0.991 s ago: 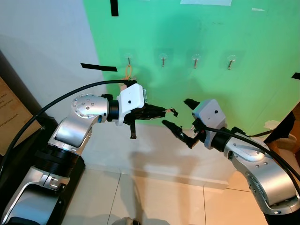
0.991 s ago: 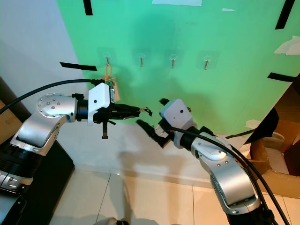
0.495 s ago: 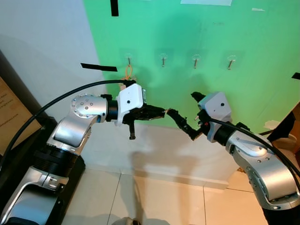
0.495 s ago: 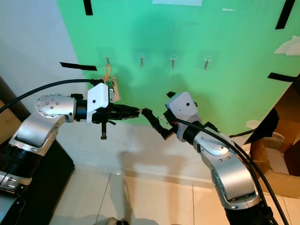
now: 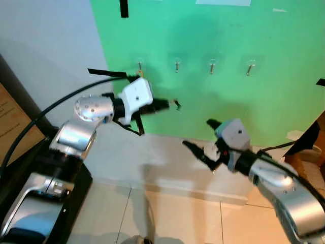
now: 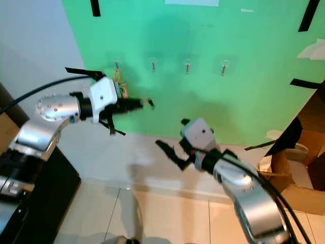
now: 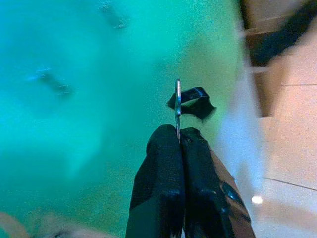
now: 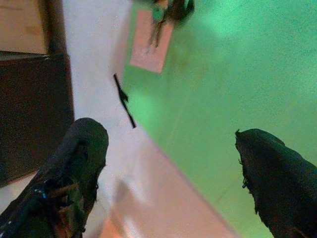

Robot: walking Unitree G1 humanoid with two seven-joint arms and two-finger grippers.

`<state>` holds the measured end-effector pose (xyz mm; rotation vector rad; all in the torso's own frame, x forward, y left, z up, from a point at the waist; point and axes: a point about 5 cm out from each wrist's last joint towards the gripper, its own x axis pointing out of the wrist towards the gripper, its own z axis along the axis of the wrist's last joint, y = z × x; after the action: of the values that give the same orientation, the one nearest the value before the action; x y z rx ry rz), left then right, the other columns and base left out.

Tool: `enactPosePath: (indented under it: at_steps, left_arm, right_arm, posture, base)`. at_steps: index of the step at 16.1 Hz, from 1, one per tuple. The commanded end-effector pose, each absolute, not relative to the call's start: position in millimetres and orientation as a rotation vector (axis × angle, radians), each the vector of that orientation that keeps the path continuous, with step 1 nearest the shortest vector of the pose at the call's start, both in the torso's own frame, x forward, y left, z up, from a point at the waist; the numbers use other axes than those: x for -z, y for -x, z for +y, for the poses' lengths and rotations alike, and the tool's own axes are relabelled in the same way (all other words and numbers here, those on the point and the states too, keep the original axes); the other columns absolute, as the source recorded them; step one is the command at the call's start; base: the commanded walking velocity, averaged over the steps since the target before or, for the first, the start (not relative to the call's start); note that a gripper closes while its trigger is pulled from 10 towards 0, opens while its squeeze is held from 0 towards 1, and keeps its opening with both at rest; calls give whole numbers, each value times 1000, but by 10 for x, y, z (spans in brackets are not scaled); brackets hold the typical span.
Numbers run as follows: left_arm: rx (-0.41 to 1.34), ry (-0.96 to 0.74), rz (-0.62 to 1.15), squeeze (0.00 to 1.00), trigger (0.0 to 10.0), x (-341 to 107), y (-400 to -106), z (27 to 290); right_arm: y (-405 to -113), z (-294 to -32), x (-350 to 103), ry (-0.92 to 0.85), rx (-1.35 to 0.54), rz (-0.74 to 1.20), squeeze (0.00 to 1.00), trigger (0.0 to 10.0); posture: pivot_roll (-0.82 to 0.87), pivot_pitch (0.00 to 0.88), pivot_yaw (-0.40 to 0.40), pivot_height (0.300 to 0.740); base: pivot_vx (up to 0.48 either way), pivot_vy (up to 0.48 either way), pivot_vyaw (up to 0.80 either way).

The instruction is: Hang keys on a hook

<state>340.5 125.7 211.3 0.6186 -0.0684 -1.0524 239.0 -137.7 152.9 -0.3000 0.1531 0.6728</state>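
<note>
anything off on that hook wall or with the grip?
Nothing broken. Four hooks sit in a level row on the green wall; the leftmost hook already carries an orange loop with a tag. The left hand pinches the key ring at its very edge, a thin hold. The right hand is open, lower down.
</note>
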Motion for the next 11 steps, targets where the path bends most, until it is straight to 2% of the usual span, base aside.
enactPosePath:
  at_steps: [1,5,11]
  left_arm:
    - [978,-636,-87,0,10000,-2173,-3467,1310]
    - [807,-581,-203,0,10000,-2308,-3575,1287]
    - [727,-574,-236,0,10000,-2318,-3711,1222]
  right_arm:
    - [-2364,-1361,-1520,295,-675,148,0,10000]
    - [-2280,-1395,-1419,237,-584,155,0,10000]
    - [-2245,-1379,-1439,197,-577,125,0,10000]
  posture:
    - [-181,0,78,740]
    - [-170,0,76,740]
    - [-172,0,74,740]
  base:
    - [0,0,0]
    - [0,0,0]
    - [0,0,0]
